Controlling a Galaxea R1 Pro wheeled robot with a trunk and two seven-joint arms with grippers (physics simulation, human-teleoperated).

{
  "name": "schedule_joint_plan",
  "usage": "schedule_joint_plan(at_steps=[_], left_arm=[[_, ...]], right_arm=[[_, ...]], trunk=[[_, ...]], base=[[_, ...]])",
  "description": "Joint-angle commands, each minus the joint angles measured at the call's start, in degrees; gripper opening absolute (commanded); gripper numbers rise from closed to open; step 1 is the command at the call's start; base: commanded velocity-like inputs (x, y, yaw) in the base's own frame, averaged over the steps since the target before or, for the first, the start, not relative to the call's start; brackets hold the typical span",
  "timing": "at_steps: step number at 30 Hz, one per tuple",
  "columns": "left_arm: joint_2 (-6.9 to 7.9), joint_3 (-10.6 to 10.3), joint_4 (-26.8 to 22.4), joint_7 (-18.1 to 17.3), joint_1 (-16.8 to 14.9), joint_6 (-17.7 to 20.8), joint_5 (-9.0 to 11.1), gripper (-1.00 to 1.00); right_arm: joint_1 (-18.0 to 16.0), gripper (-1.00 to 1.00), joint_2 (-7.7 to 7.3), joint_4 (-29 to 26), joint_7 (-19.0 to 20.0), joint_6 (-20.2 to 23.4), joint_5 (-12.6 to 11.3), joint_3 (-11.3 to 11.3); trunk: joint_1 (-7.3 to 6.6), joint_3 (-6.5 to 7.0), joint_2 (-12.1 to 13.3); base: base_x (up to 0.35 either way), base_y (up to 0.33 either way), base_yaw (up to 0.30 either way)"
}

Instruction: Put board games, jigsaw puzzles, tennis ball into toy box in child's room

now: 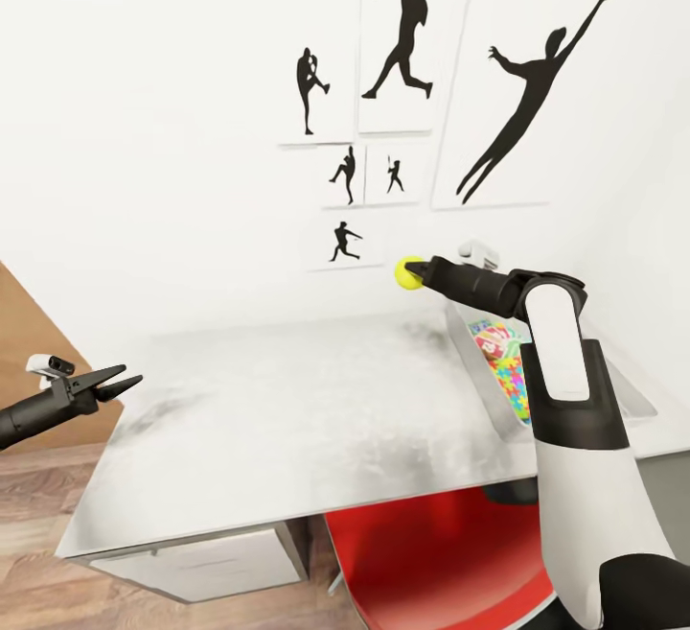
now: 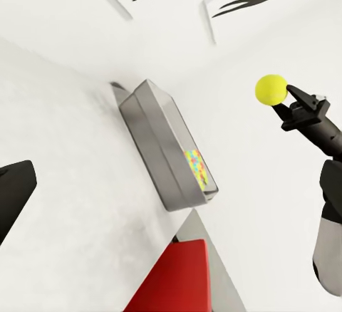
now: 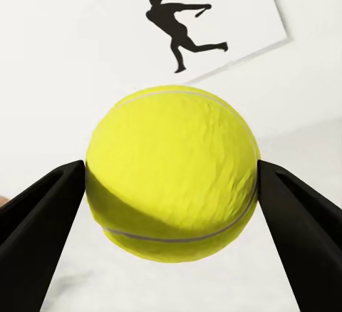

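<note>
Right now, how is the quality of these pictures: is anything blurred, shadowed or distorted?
Head view: sharp, flat even light; the table top shows grey smudgy mottling, no hard shadows. Left wrist view: tilted; toy box and tennis ball are crisp, while a dark left gripper finger looks soft. Right wrist view: the ball looms large, its underside shaded, with soft-edged fingers of the right gripper.

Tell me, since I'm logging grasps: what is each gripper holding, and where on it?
The right gripper pinches the tennis ball across its opposite sides. The left gripper is open, holding nothing.

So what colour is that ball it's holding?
Bright yellow-green with a pale curved seam; the ball shows best in the right wrist view.
</note>
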Motion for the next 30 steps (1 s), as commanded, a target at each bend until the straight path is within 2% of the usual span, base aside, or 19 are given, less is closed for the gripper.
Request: schedule_joint_plan(at_steps=[1, 25, 30], left_arm=[[0.01, -0.03, 0.01, -0.21, -0.05, 0.61, -0.02, 1.0], [0.01, 0.0, 0.01, -0.21, -0.05, 0.61, -0.04, 1.0], [0.01, 0.0, 0.01, -0.21, -0.05, 0.61, -0.01, 1.0]], right_arm=[[-0.03, -1.0, -0.03, -0.04, -0.57, 0.1, -0.53, 0.06], [-0.14, -1.0, -0.11, -0.04, -0.57, 0.16, -0.62, 0.05], [-0.02, -1.0, -0.51, -0.04, -0.57, 0.16, -0.8, -0.02]], trunk=[[0.04, -0.01, -0.11], [0.04, 2.28, -0.11], [0.04, 2.76, -0.11]], base=[[0.0, 0.0, 0.061], [0.0, 0.0, 0.061], [0.0, 0.0, 0.065]])
